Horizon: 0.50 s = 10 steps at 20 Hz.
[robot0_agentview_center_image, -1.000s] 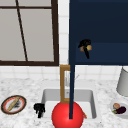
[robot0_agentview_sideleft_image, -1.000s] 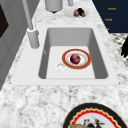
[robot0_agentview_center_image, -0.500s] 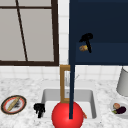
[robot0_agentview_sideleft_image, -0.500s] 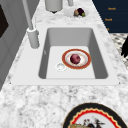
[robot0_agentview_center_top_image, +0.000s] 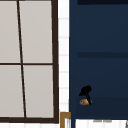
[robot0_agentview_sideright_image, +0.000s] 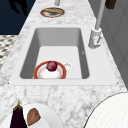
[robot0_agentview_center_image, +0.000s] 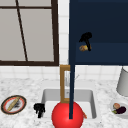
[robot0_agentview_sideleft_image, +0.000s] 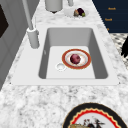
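Observation:
My right hand (robot0_agentview_center_image: 86, 38) is up inside the open dark blue wall cabinet (robot0_agentview_center_image: 100, 22), not holding the small yellow-brown food item (robot0_agentview_center_image: 83, 47) that rests just under it. The upper view shows the same hand (robot0_agentview_center_top_image: 85, 91) above the item on the cabinet's lower shelf. My left hand (robot0_agentview_center_image: 39, 109) hovers at the sink's front left corner, fingers hanging loose and holding nothing; it also shows in the side views (robot0_agentview_sideleft_image: 124, 47) (robot0_agentview_sideright_image: 18, 6). In the sink (robot0_agentview_sideleft_image: 97, 50) lies a red-rimmed plate (robot0_agentview_sideleft_image: 86, 60) with a dark red round fruit (robot0_agentview_sideleft_image: 75, 58) on it.
The open cabinet door's edge (robot0_agentview_center_image: 72, 82) hangs down over the sink. A big red round thing (robot0_agentview_center_image: 62, 117) fills the front centre. A plate with bread (robot0_agentview_center_image: 13, 104) sits on the left counter. At right are a bowl of vegetables (robot0_agentview_center_image: 119, 108) and a grey container (robot0_agentview_center_image: 123, 82). The faucet (robot0_agentview_sideleft_image: 32, 35) stands behind the sink.
My right hand has risen a little inside the cabinet without the small item. The left hand has not moved.

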Motion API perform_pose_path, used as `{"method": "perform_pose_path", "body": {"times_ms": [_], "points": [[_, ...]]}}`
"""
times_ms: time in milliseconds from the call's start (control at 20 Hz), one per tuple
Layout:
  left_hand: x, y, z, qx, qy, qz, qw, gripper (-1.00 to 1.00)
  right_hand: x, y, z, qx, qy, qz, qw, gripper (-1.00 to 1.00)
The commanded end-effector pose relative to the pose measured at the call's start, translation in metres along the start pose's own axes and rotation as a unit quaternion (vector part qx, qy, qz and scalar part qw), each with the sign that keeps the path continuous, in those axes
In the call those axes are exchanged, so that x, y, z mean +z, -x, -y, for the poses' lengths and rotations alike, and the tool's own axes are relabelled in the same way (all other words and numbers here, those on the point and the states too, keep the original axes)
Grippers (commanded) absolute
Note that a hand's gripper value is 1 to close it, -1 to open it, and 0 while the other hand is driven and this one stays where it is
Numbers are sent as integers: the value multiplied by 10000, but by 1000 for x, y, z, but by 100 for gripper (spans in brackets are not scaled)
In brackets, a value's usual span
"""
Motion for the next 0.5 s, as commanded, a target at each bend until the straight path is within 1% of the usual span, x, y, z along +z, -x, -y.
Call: {"method": "perform_pose_path", "body": {"times_ms": [0, 300, 450], "points": [[0, 0, 0, 0, 0, 0, 10000, 0, -29, 11, -1, 204, -369, -37, 9991, -100], [0, 0, 0, 0, 0, 0, 10000, 0, -63, 23, -2, 117, -869, -42, 9961, -100], [0, 0, 0, 0, 0, 0, 10000, 0, -84, 28, -9, 68, -1016, 81, 9948, -100]]}}
